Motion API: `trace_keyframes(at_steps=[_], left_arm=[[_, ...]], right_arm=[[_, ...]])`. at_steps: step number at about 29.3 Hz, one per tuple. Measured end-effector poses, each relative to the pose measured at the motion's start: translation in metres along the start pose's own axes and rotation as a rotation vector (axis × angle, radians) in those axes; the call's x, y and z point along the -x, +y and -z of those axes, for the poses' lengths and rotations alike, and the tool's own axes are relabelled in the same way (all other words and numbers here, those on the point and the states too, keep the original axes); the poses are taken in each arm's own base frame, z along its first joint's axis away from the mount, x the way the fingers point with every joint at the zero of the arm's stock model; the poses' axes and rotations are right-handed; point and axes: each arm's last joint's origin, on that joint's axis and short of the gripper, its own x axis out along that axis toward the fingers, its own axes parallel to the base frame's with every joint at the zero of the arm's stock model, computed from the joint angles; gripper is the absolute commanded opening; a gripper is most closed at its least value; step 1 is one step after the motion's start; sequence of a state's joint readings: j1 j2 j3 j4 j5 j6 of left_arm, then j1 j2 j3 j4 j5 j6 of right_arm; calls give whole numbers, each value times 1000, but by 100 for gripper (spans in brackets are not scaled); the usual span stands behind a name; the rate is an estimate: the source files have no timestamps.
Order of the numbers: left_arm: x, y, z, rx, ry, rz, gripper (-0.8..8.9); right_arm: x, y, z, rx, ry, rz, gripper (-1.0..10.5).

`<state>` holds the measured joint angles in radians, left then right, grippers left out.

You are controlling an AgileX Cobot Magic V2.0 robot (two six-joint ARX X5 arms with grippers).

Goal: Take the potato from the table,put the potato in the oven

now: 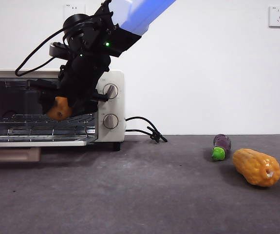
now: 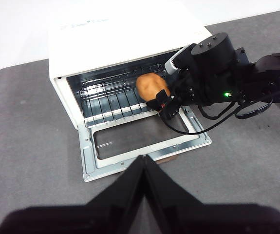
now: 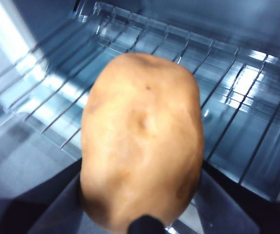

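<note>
Right gripper [image 2: 161,101] pinches the potato [image 2: 152,86] across its middle, just above the oven [image 2: 125,39] rack. Looks rigid, glossy, probably slippery; mid-body grip suits. Left gripper [image 2: 143,163] pressed together, idle.

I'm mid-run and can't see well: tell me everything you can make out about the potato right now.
The potato is a smooth, rounded oval, orange-brown with a faint gloss and a few small dark specks. It is whole and looks undamaged. The right claw is shut on it, gripping it from both sides. It is held at the open mouth of the oven, over the wire rack and above the lowered door. Whether it already touches the rack cannot be told.
</note>
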<state>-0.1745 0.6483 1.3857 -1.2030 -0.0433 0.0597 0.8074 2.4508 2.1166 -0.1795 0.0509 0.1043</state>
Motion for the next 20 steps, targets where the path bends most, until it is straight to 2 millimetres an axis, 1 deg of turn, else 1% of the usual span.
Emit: trace_keyframes(at_steps=[7, 9, 13, 15, 18, 20], left_arm=[[-4, 0, -2, 0, 11, 1, -5], [-4, 0, -2, 0, 10, 1, -5], [-5, 0, -3, 0, 11, 1, -5], [-5, 0, -3, 0, 11, 1, -5], [-5, 0, -3, 0, 11, 1, -5], [-5, 0, -3, 0, 11, 1, -5]], right_arm=[[0, -1, -2, -2, -20, 30, 2], [0, -2, -2, -3, -19, 32, 28], [0, -4, -2, -4, -23, 60, 242], [0, -4, -2, -4, -26, 64, 297], [0, -5, -3, -5, -35, 72, 343], [0, -5, -4, -6, -46, 84, 454]])
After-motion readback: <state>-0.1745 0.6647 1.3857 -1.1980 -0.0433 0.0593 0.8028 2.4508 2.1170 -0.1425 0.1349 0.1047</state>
